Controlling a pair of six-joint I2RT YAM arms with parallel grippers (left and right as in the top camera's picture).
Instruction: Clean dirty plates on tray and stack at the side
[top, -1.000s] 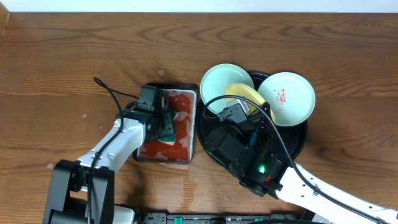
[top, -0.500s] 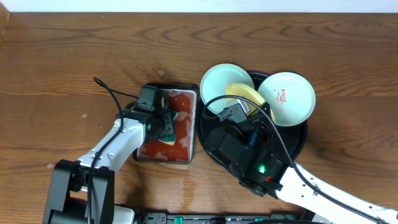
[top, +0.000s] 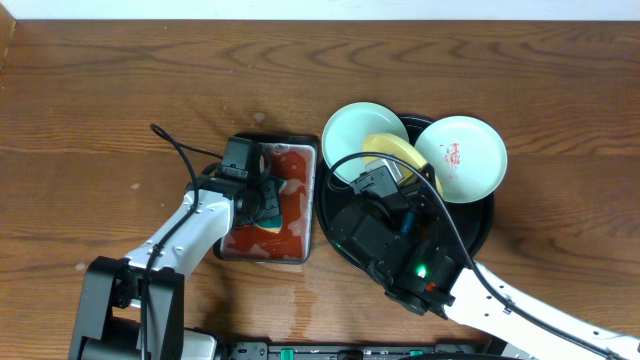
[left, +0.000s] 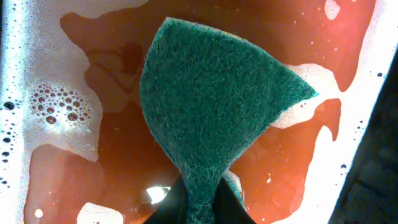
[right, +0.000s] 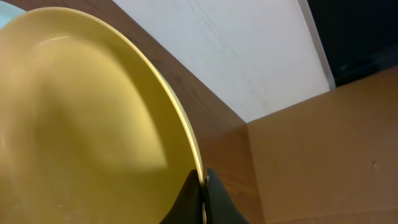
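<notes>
**A:** What is held in the left gripper (left: 202, 198)?

**B:** A green sponge (left: 211, 106) is pinched tight by its narrow end between the fingers. It is spread out like a fan over red water (left: 292, 168) with white foam (left: 37, 68).

**A:** Where is that water kept?

**B:** It is kept in the small black box tray (top: 275, 139). That is set on the wooden table (top: 120, 100), just left of the big round tray (top: 482, 225).

**A:** And the right gripper (right: 202, 186)?

**B:** The rim of the yellow plate (right: 81, 124) is clamped between its fingers. The plate seems to be tipped up on its edge, but its lower side is hidden by the arm from above.

**A:** Where are the other plates found?

**B:** One mint plate (top: 355, 130) is laid over the big tray's top-left rim. The other mint plate (top: 462, 158), marked with red smears, is laid over the top-right rim. The yellow plate is seen between the two.
</notes>
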